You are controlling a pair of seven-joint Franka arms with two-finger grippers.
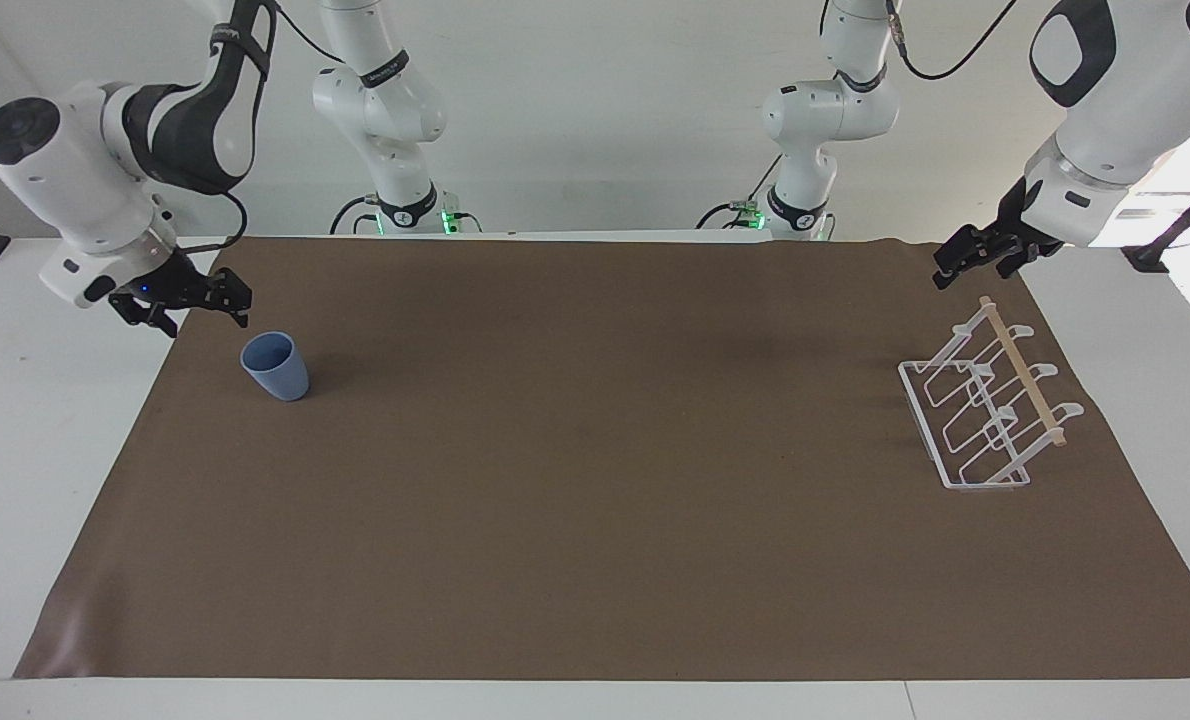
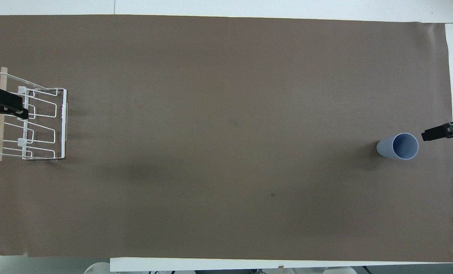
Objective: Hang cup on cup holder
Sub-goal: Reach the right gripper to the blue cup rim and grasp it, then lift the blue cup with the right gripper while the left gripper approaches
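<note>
A blue cup (image 1: 275, 367) stands upright near the desk edge at the right arm's end, rack (image 1: 987, 412) at the other. The right gripper (image 1: 191, 304), spread apart, is held just beside it; the left gripper (image 1: 975, 256), also open, waits over the rack. The cup is judged light, slippery plastic, best pinched across its wall.

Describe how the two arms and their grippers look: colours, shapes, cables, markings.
Both arms have glossy white rounded shells with black joint sections and loose black cables. The right gripper is black and angular, on a white wrist with a small blue light. The left gripper is black too. Green lights glow at both bases.
</note>
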